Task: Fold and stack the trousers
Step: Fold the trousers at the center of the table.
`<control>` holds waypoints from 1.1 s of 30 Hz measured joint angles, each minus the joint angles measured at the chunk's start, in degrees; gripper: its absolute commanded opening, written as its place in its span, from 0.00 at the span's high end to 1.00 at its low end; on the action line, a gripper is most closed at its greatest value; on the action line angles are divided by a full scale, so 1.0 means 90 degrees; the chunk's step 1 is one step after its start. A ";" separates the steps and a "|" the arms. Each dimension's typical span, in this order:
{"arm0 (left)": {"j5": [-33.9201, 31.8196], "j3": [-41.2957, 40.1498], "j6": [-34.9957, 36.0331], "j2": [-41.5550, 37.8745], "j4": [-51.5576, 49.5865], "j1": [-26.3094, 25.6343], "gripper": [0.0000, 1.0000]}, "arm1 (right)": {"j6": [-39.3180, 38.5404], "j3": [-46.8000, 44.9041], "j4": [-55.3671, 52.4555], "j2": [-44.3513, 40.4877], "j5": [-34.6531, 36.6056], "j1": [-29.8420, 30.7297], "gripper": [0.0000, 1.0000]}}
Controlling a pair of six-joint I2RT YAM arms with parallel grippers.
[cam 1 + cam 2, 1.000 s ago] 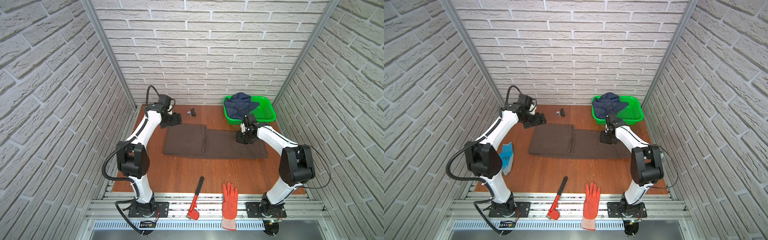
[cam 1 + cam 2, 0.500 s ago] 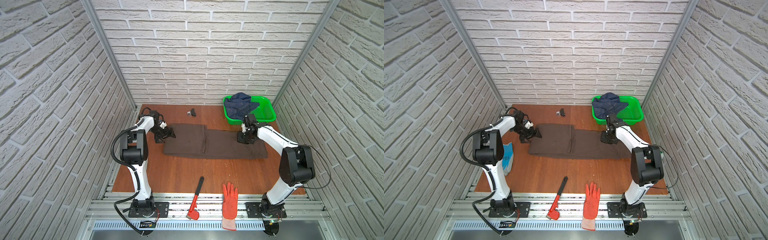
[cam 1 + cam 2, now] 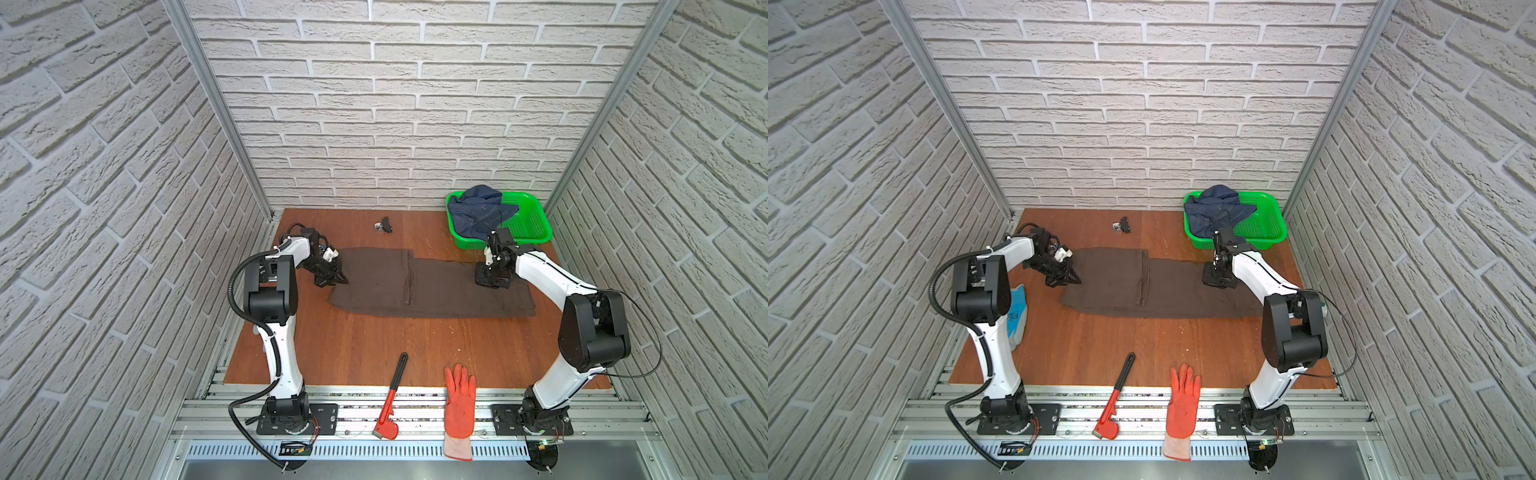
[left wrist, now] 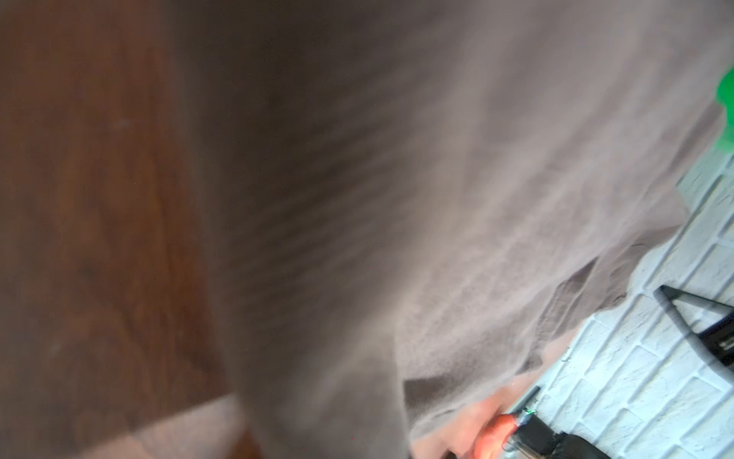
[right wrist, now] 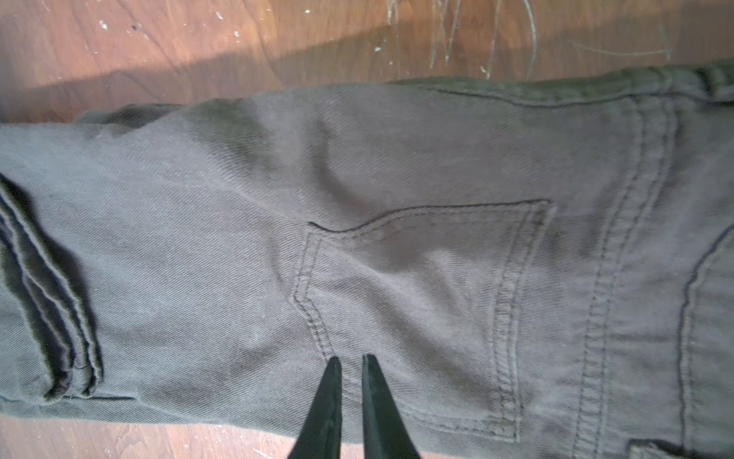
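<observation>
We find the dark brown trousers [image 3: 432, 289] lying part-folded across the table [image 3: 365, 345]. The left gripper [image 3: 337, 277] is clamped shut at their left edge, cloth caught or not we cannot tell, and the right gripper [image 5: 349, 359], nearly closed and empty, presses beside the back pocket [image 5: 429, 302]. Risk: a shallow pinch slipping off thin fabric, or dragging the whole pair

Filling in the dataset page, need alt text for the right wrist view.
Close-up of dark brown trousers spread on a scratched wooden table, with a stitched back pocket showing. The right pincer, its two black tips a narrow gap apart, points at the fabric beside the pocket's corner.
</observation>
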 measured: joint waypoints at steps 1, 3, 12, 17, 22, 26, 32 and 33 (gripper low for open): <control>-0.0022 -0.0024 0.0012 -0.0036 0.0005 0.0002 1.00 | 0.0000 -0.0002 -0.0010 0.0000 -0.0005 -0.0053 0.82; -0.0143 -0.0095 0.0022 -0.0172 -0.0019 0.0034 1.00 | -0.0002 -0.0005 -0.0029 -0.0019 -0.0005 -0.0165 0.80; -0.1838 0.0044 0.0291 -0.1287 -0.0806 0.0593 1.00 | -0.0056 -0.0007 -0.0090 -0.0223 0.0024 -0.0520 0.73; -0.2766 0.0449 0.0469 -0.1481 -0.1185 0.1158 1.00 | -0.0075 -0.0085 -0.0032 -0.0216 -0.0005 -0.0527 0.70; -0.3058 0.0765 0.0542 -0.1489 -0.1447 0.1324 1.00 | -0.0100 -0.0146 0.0250 0.0080 -0.0476 -0.0525 0.66; -0.3009 0.0947 0.0563 -0.1552 -0.1596 0.1015 1.00 | -0.0095 -0.0265 0.0600 0.0483 -0.1069 -0.0493 0.61; -0.2919 0.1168 0.0554 -0.1863 -0.1809 0.0352 1.00 | -0.0063 -0.0357 0.0908 0.0933 -0.1625 -0.0384 0.59; -0.2902 0.1222 0.0542 -0.1914 -0.1863 0.0240 1.00 | -0.0051 -0.0357 0.0945 0.1008 -0.1673 -0.0369 0.59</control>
